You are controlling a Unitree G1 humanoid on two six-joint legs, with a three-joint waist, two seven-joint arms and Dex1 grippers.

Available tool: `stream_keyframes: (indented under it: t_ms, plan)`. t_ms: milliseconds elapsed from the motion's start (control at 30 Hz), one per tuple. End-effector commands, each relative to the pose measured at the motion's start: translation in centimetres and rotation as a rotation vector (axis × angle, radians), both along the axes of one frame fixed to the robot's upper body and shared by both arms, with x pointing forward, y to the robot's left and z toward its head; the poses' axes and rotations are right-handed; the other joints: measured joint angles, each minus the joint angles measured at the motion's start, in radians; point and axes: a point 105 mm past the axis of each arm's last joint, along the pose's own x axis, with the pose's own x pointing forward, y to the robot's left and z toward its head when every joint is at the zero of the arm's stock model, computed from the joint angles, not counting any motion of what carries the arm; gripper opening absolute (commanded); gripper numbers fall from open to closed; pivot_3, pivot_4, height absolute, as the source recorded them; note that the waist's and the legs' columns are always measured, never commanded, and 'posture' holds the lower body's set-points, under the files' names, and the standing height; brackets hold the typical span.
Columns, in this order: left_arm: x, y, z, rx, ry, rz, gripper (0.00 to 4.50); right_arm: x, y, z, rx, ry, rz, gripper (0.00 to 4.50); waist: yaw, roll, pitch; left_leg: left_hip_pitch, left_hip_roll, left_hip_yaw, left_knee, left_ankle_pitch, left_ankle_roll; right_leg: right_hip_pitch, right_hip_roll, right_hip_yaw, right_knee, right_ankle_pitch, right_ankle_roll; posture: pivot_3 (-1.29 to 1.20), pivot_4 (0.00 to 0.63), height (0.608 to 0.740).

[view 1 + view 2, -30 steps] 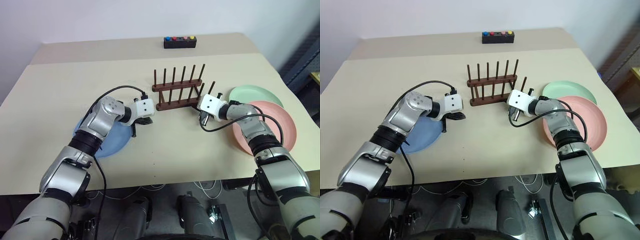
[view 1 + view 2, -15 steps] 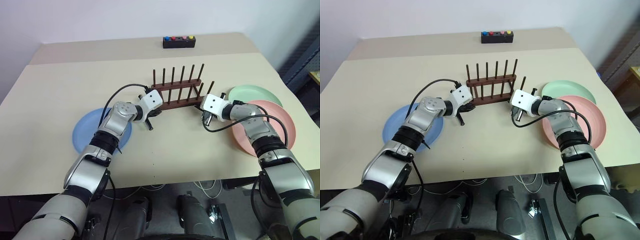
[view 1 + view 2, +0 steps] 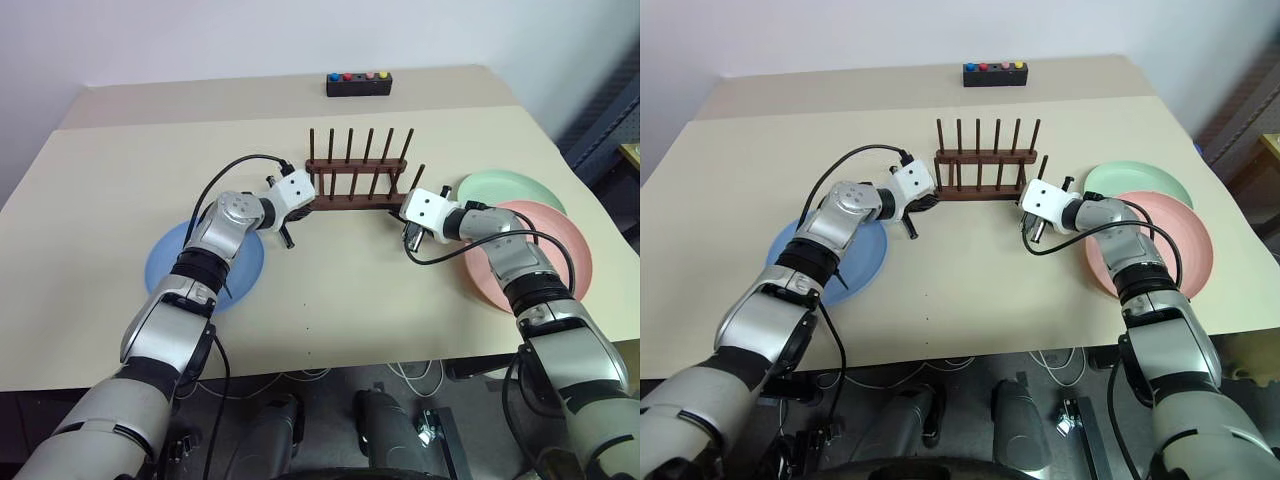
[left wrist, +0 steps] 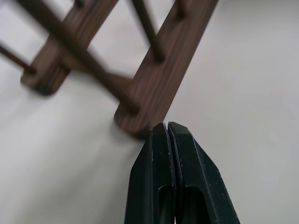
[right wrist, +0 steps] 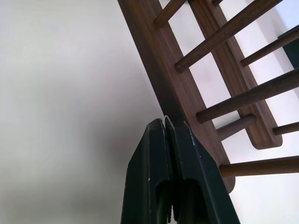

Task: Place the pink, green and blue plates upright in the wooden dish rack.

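The wooden dish rack (image 3: 355, 182) stands empty at mid-table, its pegs upright. My left gripper (image 4: 167, 125) is shut, with its tips against the left end of the rack's near rail (image 4: 159, 79). My right gripper (image 5: 164, 120) is also shut and presses on the near rail by the rack's right end. The blue plate (image 3: 168, 272) lies flat at the left, partly under my left arm. At the right the pink plate (image 3: 565, 250) lies flat, with the green plate (image 3: 510, 187) just behind it and touching it.
A small black box with coloured buttons (image 3: 358, 84) sits at the table's far edge behind the rack. Black cables loop from both wrists above the tabletop. The near table edge (image 3: 330, 365) runs below both arms.
My left gripper moved a short way from beside the blue plate to the rack's left end. The rack has turned a little and sits squarer to the table. My right gripper held still.
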Motion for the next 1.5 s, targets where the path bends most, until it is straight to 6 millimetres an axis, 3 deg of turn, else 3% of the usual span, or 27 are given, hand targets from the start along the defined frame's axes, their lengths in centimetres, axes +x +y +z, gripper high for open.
stream_keyframes:
  t_ms: [33,467,767,933,1033,1133,1200,1300,1400,1500]
  plan:
    - [-0.7,0.1,2.0,-0.052,-0.029,-0.043,0.00,0.4,0.1,1.5,0.008,-0.069,-0.006,0.03,-0.002,0.000,0.000,0.000,0.000,0.000,0.000,0.000,0.000,0.000,0.000,0.000,0.000,0.000,0.000,0.00,0.150,0.740]
    - [-5.3,2.5,9.5,-0.363,0.022,-0.163,0.00,2.1,1.2,1.0,-0.081,-0.153,-0.063,0.03,-0.002,0.000,0.000,0.000,0.000,0.000,0.000,0.002,-0.003,-0.001,0.000,0.000,0.000,0.000,0.000,0.00,0.150,0.740]
    - [-7.1,4.4,10.0,-0.385,0.061,-0.147,0.00,2.2,1.2,1.3,-0.041,-0.146,-0.050,0.03,-0.002,0.000,0.000,0.000,0.000,0.000,0.000,0.002,-0.003,-0.001,0.000,0.000,0.000,0.000,0.000,0.00,0.150,0.740]
    - [-7.8,5.5,10.0,-0.418,0.099,-0.134,0.00,1.2,1.8,4.5,0.163,-0.123,0.027,0.03,-0.004,0.001,0.000,0.000,0.000,0.000,-0.001,0.002,-0.003,-0.001,0.000,0.001,0.000,0.000,0.000,0.00,0.150,0.740]
    - [-8.3,6.1,10.1,-0.433,0.119,-0.120,0.77,-0.1,1.8,7.6,0.489,0.051,0.073,0.00,-0.002,0.001,0.000,0.000,0.001,-0.001,-0.001,0.001,-0.002,0.000,0.000,0.000,0.000,0.000,0.000,0.00,0.150,0.740]
    - [-9.2,7.1,10.5,-0.435,0.128,-0.112,2.26,-3.7,1.9,11.4,0.710,0.200,0.203,0.85,0.002,0.001,0.000,0.000,0.001,-0.001,-0.001,0.000,0.000,0.000,0.000,0.000,0.000,0.000,0.000,0.00,0.150,0.740]
    - [-9.7,7.6,10.7,-0.434,0.123,-0.107,3.22,-5.2,1.7,12.3,0.721,0.231,0.214,1.75,0.006,0.001,0.000,-0.001,0.001,-0.002,-0.001,-0.001,0.001,-0.001,0.000,0.000,-0.001,0.000,0.000,0.00,0.150,0.740]
    - [-9.9,8.1,10.9,-0.420,0.109,-0.093,4.50,-5.8,1.0,12.8,0.749,0.254,0.153,3.26,0.008,0.001,0.000,0.000,0.001,-0.002,-0.001,-0.001,0.001,0.000,0.000,0.000,-0.001,0.000,0.000,0.00,0.150,0.740]
    - [-10.2,8.2,11.2,-0.397,0.087,-0.094,4.50,-6.2,0.5,14.0,0.793,0.278,0.102,4.46,0.006,0.001,0.000,0.000,0.001,-0.002,-0.001,-0.001,0.001,0.000,-0.001,0.000,-0.001,0.000,-0.001,0.00,0.150,0.740]
    - [-10.4,8.1,11.8,-0.410,0.083,-0.114,4.50,-6.5,0.4,14.4,0.754,0.265,0.060,4.46,0.008,0.001,0.000,-0.001,0.001,-0.001,-0.002,-0.001,0.001,-0.001,-0.003,0.000,-0.001,0.000,-0.001,0.00,0.150,0.740]
